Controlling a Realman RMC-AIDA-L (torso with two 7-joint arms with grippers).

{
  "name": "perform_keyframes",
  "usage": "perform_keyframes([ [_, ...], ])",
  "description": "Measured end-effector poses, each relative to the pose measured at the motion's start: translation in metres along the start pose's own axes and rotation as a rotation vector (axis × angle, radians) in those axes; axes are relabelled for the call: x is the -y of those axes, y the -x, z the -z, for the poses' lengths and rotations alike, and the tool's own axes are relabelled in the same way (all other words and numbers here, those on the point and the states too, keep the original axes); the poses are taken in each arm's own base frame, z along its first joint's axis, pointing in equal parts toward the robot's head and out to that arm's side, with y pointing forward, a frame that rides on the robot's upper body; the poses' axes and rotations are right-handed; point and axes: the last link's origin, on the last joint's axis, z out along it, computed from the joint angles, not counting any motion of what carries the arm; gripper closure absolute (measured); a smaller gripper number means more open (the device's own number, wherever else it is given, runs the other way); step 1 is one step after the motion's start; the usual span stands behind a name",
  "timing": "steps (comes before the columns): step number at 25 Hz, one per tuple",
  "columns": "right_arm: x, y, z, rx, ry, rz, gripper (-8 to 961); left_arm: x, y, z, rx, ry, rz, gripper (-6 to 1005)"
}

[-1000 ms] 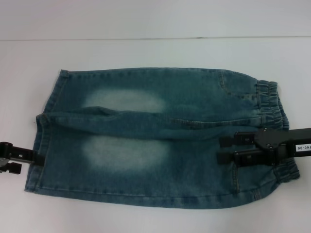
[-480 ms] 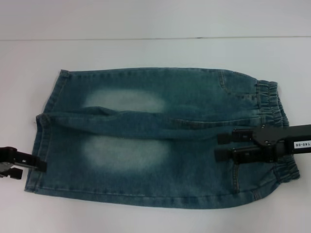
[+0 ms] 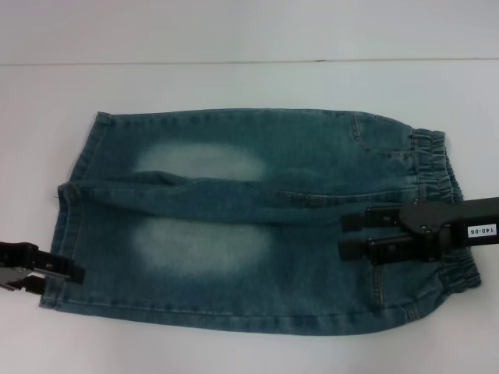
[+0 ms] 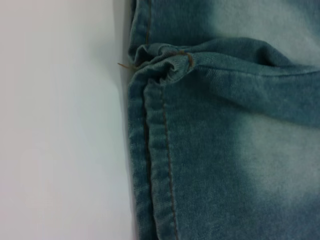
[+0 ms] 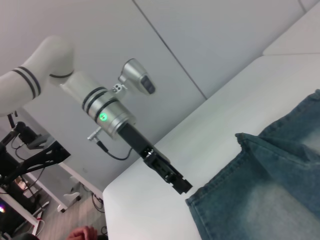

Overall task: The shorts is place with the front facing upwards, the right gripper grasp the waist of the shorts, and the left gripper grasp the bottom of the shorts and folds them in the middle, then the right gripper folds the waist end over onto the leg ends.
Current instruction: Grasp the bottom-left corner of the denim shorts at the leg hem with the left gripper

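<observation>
The shorts point(image 3: 257, 222) lie flat and front side up on the white table point(image 3: 234, 82), with the waist point(image 3: 440, 183) toward the robot's right and the bottom point(image 3: 66, 234) toward its left. The two legs run side by side, each with a pale faded patch, and a raised crease marks the line between them.

The right gripper point(image 3: 347, 236) hovers over the upper part of the near leg, just inside the waist. Its two black fingers point(image 3: 366, 250) point toward the hems and stand apart with denim showing between them; nothing is held.

The left gripper point(image 3: 66, 270) sits at the near-left corner of the shorts, its tip overlapping the hem edge in the head view. Its jaws are parted; contact with the cloth appears likely but is not certain. In the left wrist view the stitched hem point(image 4: 155, 170) lies directly below the camera, flat on the table.
</observation>
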Motion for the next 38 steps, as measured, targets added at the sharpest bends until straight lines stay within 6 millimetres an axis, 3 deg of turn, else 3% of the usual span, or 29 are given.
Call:
perform_keyframes([
  [38, -0.0010, 0.0004, -0.0021, -0.001, 0.007, 0.003, 129, 0.0001, -0.0032, -0.0096, 0.037, -0.042, -0.019, 127],
])
